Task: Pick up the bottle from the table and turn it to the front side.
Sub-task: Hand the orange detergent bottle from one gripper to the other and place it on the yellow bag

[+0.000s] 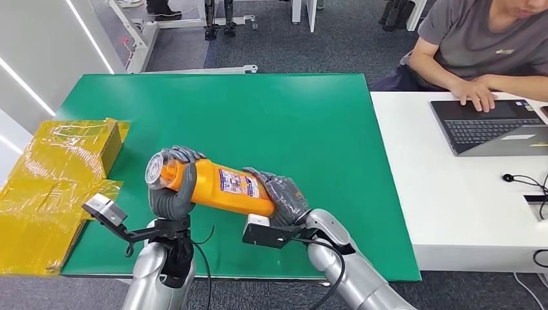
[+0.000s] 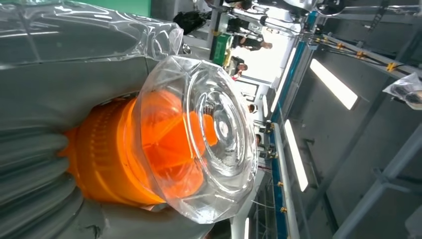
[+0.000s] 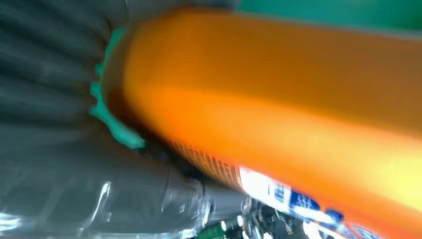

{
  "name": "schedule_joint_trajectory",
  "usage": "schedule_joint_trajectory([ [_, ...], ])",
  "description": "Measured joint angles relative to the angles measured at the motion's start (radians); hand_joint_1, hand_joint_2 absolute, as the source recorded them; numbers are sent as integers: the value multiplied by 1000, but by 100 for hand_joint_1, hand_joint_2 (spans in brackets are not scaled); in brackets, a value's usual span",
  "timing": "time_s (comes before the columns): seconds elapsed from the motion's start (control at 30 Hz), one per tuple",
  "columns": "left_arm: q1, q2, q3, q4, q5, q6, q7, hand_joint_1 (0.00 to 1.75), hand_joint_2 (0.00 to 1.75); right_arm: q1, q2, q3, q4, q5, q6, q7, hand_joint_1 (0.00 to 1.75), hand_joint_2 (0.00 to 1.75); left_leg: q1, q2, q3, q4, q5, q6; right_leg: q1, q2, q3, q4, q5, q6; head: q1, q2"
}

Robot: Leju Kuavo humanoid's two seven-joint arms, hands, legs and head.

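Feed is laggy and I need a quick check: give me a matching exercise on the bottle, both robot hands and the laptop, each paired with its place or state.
Things:
1. bottle
2. left robot hand
3. right robot hand
4. laptop

Places or states:
A. on the white table, under a person's hand
B. grips the cap end
C. lying sideways, held above the green mat
D. grips the base end

Pairs: 1-C, 2-B, 3-D, 4-A

open green mat (image 1: 310, 123) ahead, yellow box (image 1: 58, 168) possibly crowding left
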Motion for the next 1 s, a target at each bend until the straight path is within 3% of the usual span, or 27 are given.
schedule_joint_trajectory([
  [0.3,-6,-3,2,0,-13,43,2,175,175,64,69,-32,-56,-185,-157,-84,0,175,0,1,0,0,0,0,0,1,-1,0,0,0,0,0],
  [0.6,-5,2,4,1,-85,134,9,175,175,200,80,-85,-243,-390,-293,-229,0,175,0,1,0,0,0,0,0,1,-1,0,0,0,0,0],
  [0.93,-32,27,20,0,-497,431,99,175,175,270,80,-100,-380,-355,-382,-220,0,175,0,1,0,0,0,0,0,1,-1,0,0,0,0,0],
  [1.0,-38,34,20,1,-691,547,167,175,175,274,79,-103,-390,-283,-398,-184,0,175,0,2,0,0,0,-1,0,2,-1,0,0,0,0,0],
])
